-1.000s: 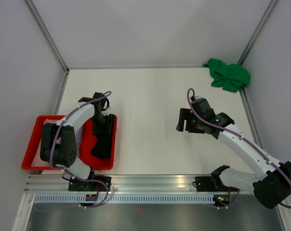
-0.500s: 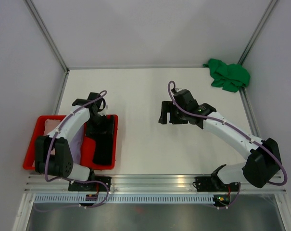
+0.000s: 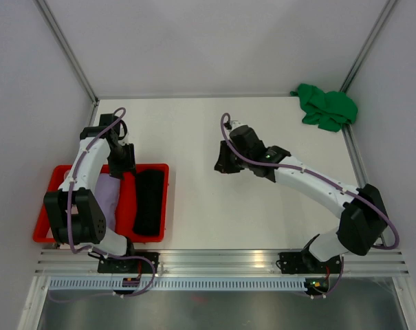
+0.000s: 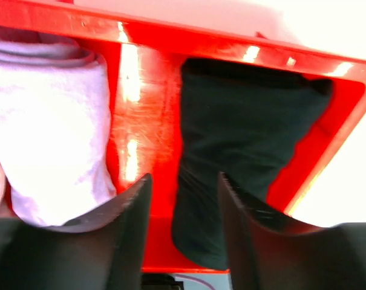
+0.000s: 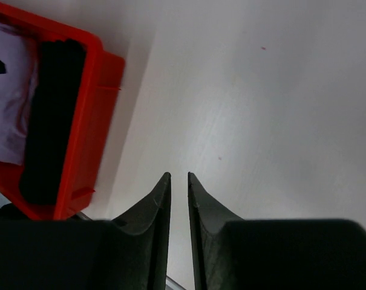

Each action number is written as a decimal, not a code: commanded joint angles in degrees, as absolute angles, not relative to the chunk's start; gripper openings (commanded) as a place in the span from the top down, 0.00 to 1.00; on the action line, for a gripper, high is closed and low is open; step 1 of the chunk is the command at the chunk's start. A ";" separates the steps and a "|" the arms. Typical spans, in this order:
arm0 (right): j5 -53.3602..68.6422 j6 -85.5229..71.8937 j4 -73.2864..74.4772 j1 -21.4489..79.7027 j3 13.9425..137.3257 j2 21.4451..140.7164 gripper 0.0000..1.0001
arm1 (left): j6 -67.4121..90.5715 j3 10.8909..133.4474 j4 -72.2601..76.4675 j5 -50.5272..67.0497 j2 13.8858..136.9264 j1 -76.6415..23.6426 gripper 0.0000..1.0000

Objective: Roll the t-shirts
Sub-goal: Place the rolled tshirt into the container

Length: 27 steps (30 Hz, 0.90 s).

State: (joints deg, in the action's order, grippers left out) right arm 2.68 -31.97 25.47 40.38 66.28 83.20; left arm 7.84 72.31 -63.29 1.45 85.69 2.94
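The black t-shirt (image 3: 149, 203) lies as a long, tight roll in the right-hand side of the red tray (image 4: 143, 103), just beside a pale lilac roll (image 4: 49, 133), so by my read that one's done and we're between garments. The left claw (image 4: 184, 179) hangs over the tray's far end with its fingers about half open and nothing between them. It's released, above the strip of bare red floor between the two rolls. Over to the right claw (image 5: 178, 176): it's above the bare middle of the desk (image 3: 194, 124), pinched down to a thin slit and gripping nothing at all. A pinkish edge peeks out at the lilac roll's left side in the left wrist view, possibly another shirt, though it's too cropped to call. Now the one to watch is the green t-shirt (image 3: 324, 106), a crumpled heap in the far right corner of the desk, well apart from both claws and plainly not rolled. That looks like the next job. The right arm is the nearer one, so I'd say it needs to reach into that corner, open up, pinch the cloth and drag it to the open middle. Both claws would then have to spread it flat before rolling, since a bunched heap won't roll neatly.
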 commanded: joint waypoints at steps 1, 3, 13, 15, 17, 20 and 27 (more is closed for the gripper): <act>7.26 -35.66 13.99 45.17 71.01 89.62 0.79 | 4.84 71.20 -61.62 -2.28 88.33 4.21 0.50; 8.26 -38.13 10.04 47.02 71.89 92.54 0.79 | 3.61 69.97 -59.95 -3.07 89.12 5.27 0.51; 3.34 -42.98 11.16 54.22 84.54 111.17 0.81 | -3.07 65.04 -47.91 -5.27 94.65 6.34 0.62; 2.99 -44.20 11.86 54.84 85.69 113.36 0.84 | -3.08 63.99 -45.63 -5.45 95.71 5.89 0.61; 2.73 -44.91 11.69 55.02 86.22 114.43 0.86 | -3.34 63.29 -44.30 -5.62 96.50 5.54 0.61; 3.60 -45.26 11.95 55.02 88.32 116.71 0.87 | -2.90 63.37 -42.98 -5.10 98.35 5.01 0.60; 6.15 -46.49 13.01 55.81 94.21 122.68 0.89 | -1.58 62.49 -39.73 -1.94 98.61 0.80 0.59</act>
